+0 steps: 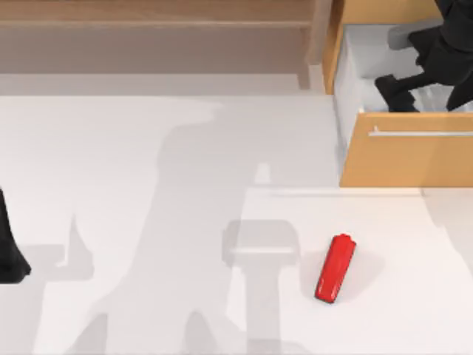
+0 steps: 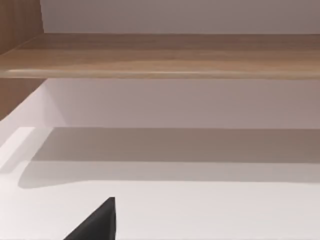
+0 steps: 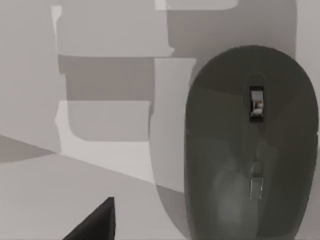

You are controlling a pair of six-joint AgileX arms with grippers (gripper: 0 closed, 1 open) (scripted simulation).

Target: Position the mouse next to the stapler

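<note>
Right, my right gripper (image 1: 405, 95) is up at the far right of the table, reaching down into the open wooden drawer (image 1: 406, 159), and from the top view I cannot tell whether its fingers are spread or closed, since the dark arm covers them. On the right wrist view, one black fingertip (image 3: 97, 222) pokes into the picture, and just beside it lies the mouse (image 3: 252, 145), dark grey and smooth, its scroll wheel facing the camera, resting on the pale floor of the drawer. The fingertip is apart from the mouse, not touching it. Moving outward, the stapler (image 1: 336, 268) lies on the white table (image 1: 148, 185) in front of the drawer, well apart from it, bright red, tilted a little with its dark end toward the near edge. My left gripper (image 1: 9, 251) is parked at the table's left edge; I cannot tell its finger state either. The left wrist view looks across the white surface toward a wooden shelf (image 2: 165, 55), with one black fingertip (image 2: 97, 222) in the frame.
</note>
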